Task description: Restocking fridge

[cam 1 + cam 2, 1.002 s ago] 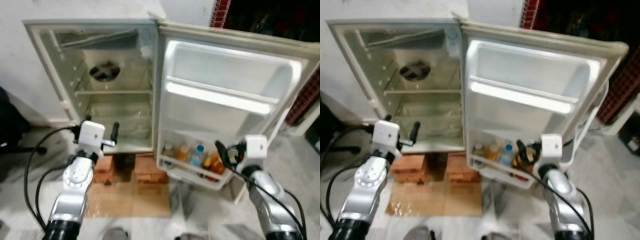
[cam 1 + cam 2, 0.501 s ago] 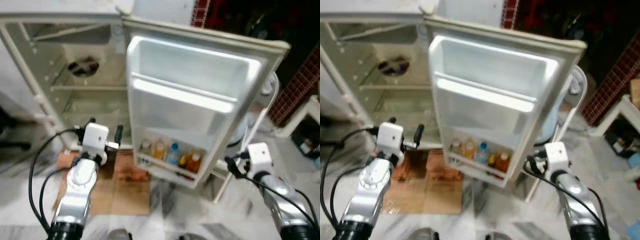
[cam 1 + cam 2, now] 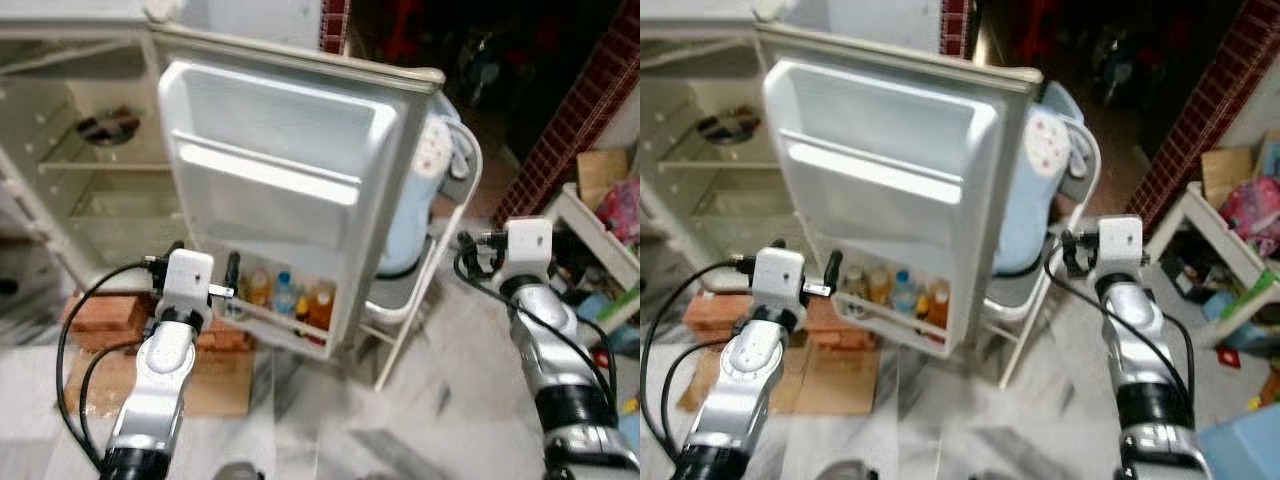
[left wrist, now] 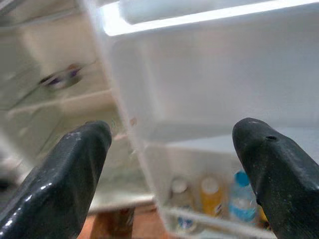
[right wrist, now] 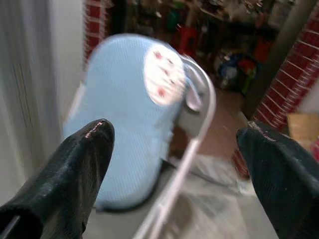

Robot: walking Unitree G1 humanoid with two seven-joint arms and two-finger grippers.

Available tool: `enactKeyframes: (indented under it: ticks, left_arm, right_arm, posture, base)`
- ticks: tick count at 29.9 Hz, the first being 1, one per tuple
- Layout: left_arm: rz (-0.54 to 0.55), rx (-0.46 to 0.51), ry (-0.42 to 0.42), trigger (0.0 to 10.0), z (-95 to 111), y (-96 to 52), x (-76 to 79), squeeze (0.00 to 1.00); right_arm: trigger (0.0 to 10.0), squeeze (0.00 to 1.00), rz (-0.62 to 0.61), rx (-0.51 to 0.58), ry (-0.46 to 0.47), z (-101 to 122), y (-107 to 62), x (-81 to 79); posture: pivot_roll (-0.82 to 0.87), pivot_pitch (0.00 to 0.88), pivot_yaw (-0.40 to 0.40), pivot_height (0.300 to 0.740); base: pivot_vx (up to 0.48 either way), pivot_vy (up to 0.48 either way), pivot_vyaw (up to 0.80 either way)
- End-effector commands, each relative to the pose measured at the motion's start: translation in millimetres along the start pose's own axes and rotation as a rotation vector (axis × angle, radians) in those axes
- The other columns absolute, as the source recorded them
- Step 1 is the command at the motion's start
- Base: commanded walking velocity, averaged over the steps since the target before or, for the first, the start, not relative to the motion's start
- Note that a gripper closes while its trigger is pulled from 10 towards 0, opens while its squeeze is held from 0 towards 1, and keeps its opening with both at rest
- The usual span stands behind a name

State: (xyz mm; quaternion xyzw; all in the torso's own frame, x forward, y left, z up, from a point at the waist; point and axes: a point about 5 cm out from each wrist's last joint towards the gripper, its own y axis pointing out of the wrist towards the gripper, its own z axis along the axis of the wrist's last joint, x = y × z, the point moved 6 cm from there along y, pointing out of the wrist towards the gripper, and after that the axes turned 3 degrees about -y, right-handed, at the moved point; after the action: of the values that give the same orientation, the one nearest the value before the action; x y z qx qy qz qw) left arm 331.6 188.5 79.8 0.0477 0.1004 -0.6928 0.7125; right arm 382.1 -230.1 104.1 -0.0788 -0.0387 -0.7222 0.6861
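The white fridge stands open, its inner shelves bare but for a round metal bowl. Its door is swung wide, and several drink bottles stand in the door's bottom shelf. My left gripper is held just in front of that shelf's left end, open with nothing between its fingers; the left wrist view looks at the bottles. My right gripper is raised to the right of the door, beside a chair, open and empty.
A white-framed chair with a light blue cushion stands right behind the door's edge. Bricks prop up the fridge, with cardboard on the floor. A white stand with colourful clutter is at far right.
The camera has swung right, so the fridge slid left and the chair came into view. My right gripper has gone from the door's bottles to beside the chair.
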Motion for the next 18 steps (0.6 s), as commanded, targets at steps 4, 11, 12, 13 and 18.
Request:
enactKeyframes:
  ticks: [4,11,12,13,18]
  left_arm:
    - [0.089,-0.054,-0.066,10.0,-9,-1.7,-18.1,0.0]
    - [0.113,-0.113,-0.104,10.0,-18,-5.3,-20.1,0.0]
    - [0.11,-0.114,-0.104,10.0,-19,-5.5,-19.8,0.0]
    - [0.097,-0.118,-0.103,10.0,-19,-6.2,-17.8,0.0]
    - [-0.037,-0.119,-0.086,10.0,-22,-12.7,0.6,0.0]
  right_arm:
    - [10.0,0.0,0.005,0.106,0.049,26,6.6,-17.9]
    - [10.0,0.0,-0.001,0.127,0.078,28,5.5,-22.9]
    - [10.0,0.0,-0.001,0.128,0.078,28,5.3,-22.8]
    - [10.0,0.0,-0.002,0.127,0.077,28,4.8,-22.3]
    - [10.0,0.0,-0.023,0.119,0.073,24,2.8,-17.9]
  posture:
    - [0.12,0.0,-0.046,0.74]
    - [0.12,0.0,-0.05,0.74]
    - [0.12,0.0,-0.05,0.74]
    - [0.12,0.0,-0.053,0.74]
    - [0.12,0.0,-0.056,0.74]
  base:
    - [0.0,0.0,0.6]
    - [0.0,0.0,0.52]
    - [0.0,0.0,0.48]
    - [0.0,0.0,0.45]
    - [0.0,0.0,0.42]
